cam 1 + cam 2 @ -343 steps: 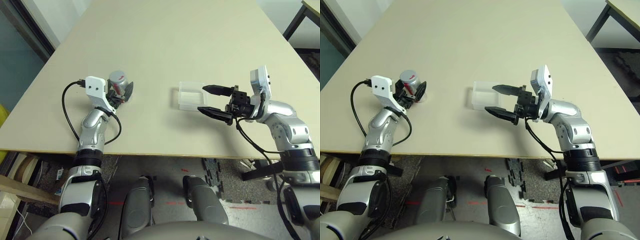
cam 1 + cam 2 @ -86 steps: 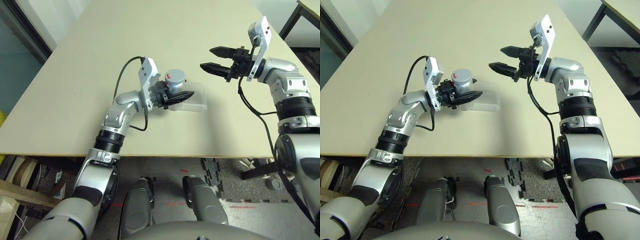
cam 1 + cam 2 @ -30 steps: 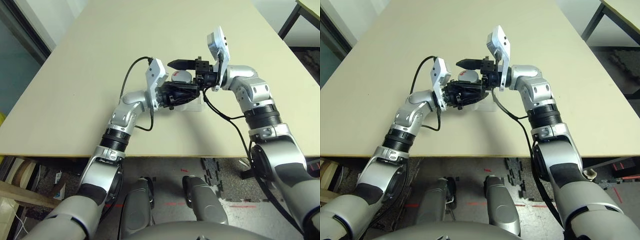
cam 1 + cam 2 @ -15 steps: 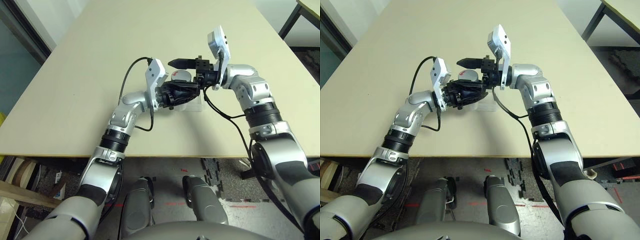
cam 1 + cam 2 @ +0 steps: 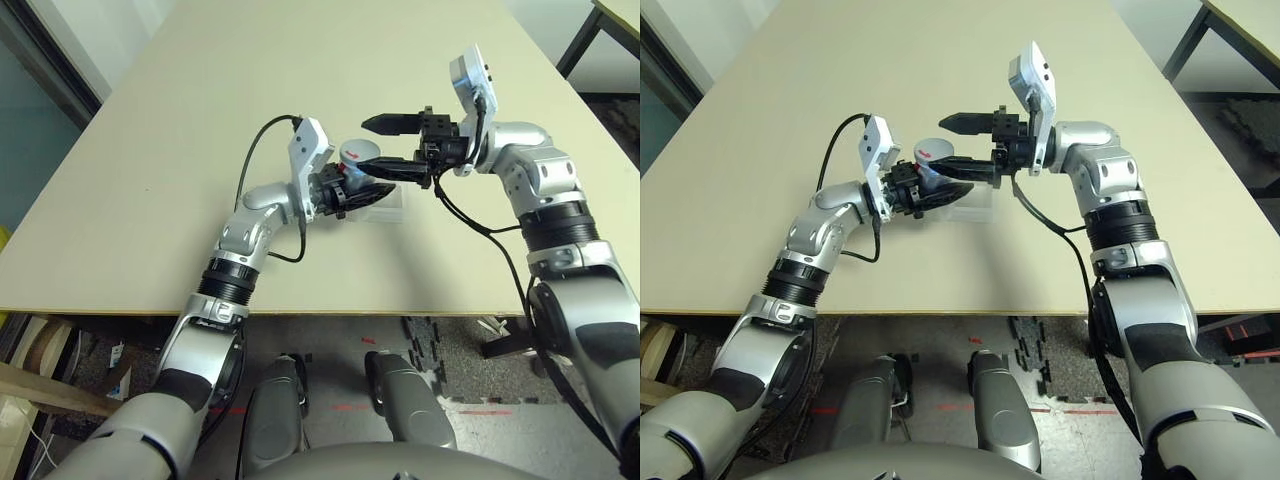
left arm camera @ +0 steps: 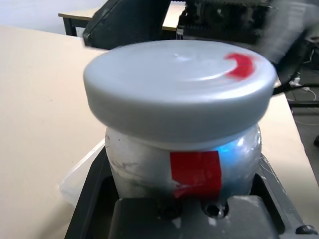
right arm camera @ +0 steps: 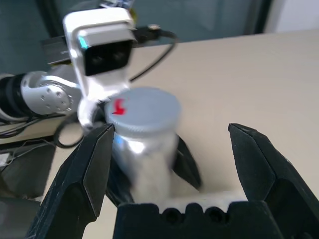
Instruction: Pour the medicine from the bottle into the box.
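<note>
Beige table, left gripper clamped on capped bottle over clear box, right gripper spread wide, bottle just beyond its fingertips.

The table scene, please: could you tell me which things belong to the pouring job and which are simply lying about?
Belonging to the job:
- bottle, cap on, held by the left gripper
- box, clear, on the table beneath the bottle
- right gripper, open beside the cap

Lying about:
- nothing loose on the table; another table's corner stands beyond
</note>
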{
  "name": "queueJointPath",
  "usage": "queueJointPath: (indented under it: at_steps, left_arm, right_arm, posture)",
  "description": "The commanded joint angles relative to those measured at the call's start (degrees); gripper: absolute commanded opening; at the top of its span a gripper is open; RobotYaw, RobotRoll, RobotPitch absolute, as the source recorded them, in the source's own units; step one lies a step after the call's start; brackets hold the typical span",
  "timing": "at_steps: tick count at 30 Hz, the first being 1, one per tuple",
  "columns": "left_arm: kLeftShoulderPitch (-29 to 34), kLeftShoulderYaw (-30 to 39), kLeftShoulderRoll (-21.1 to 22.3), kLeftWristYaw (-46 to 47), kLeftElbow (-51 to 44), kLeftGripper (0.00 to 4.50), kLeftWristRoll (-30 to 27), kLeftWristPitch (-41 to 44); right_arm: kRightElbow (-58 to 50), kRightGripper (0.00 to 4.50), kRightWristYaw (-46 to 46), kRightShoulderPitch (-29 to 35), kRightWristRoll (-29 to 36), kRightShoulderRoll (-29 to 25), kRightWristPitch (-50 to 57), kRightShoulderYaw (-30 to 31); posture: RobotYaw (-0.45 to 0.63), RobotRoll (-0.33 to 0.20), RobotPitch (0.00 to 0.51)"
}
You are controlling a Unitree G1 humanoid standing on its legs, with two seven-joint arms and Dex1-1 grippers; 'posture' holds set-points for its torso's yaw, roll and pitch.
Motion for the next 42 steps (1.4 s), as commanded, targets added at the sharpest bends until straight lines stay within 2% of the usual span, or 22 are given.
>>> queueJointPath:
  at_steps: [1, 18, 30, 42]
  left_arm:
    - [0.0, -0.1, 0.1, -1.1, -0.1, 2.61, -0.2, -0.7]
    - [-0.3, 0.0, 0.1, -1.6, 0.5, 2.61, 0.1, -1.0]
    - [-0.2, -0.4, -0.5, -1.4, 0.4, 2.61, 0.3, -1.1]
    - [0.0, -0.5, -0.7, -1.0, -0.4, 2.61, 0.2, -0.8]
  right_arm:
    - [-1.7, 4.5, 2.6, 1.5, 1.1, -1.2, 1.7, -0.4]
    - [-5.5, 4.5, 2.1, 1.8, 3.1, 0.3, 4.2, -1.0]
    - [-4.5, 4.5, 1.3, 0.1, 2.1, 4.2, 2.4, 0.5]
    - [-3.6, 4.5, 1.4, 0.5, -1.1, 5.0, -0.4, 2.7]
  posture:
    - [-0.22, 0.0, 0.157]
    - [-0.23, 0.0, 0.151]
    - [-0.22, 0.0, 0.15]
    - [-0.22, 0.0, 0.154]
